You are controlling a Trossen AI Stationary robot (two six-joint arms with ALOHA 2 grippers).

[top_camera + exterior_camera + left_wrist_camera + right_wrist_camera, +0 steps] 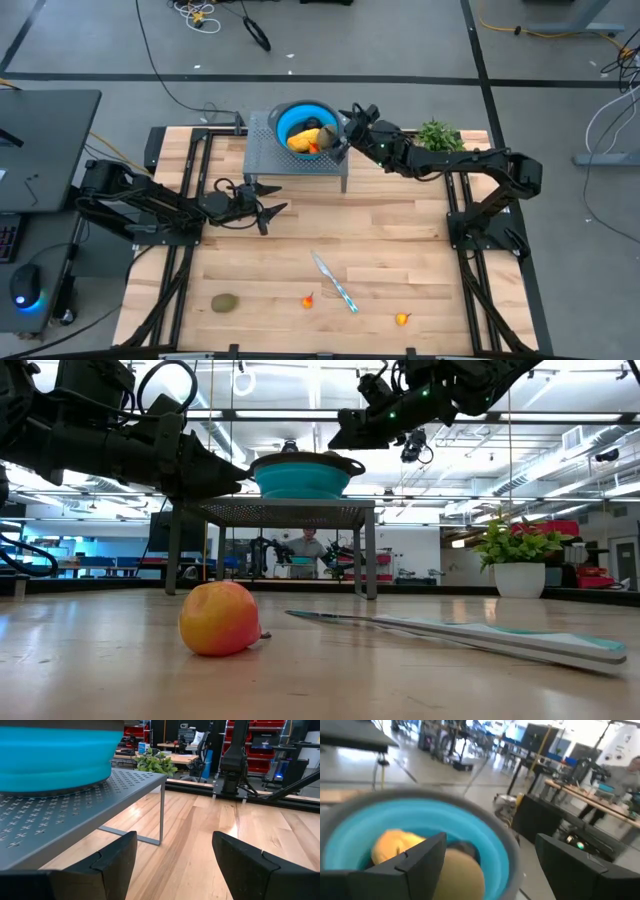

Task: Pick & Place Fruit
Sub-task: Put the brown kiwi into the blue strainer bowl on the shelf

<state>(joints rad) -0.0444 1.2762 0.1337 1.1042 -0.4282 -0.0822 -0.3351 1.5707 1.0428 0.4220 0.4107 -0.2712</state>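
Right gripper (345, 128) apart over bowl (283, 114), fruit (305, 139) inside; more fruit (224, 302) on tabletop (400, 240). Left gripper (268, 215) apart, idle. Risk: clipping bowl rim, tipping it off rack (262, 160).

Looked straight down from high above on the whole bench (400, 250) and both arms. Sat at bench level, close behind a red-orange fruit (219, 618), facing the room. Rode the left wrist, near the rack (75, 815), looking across the bench. Hung just over the bowl (485, 840) from the right wrist. Shared bowl among all.
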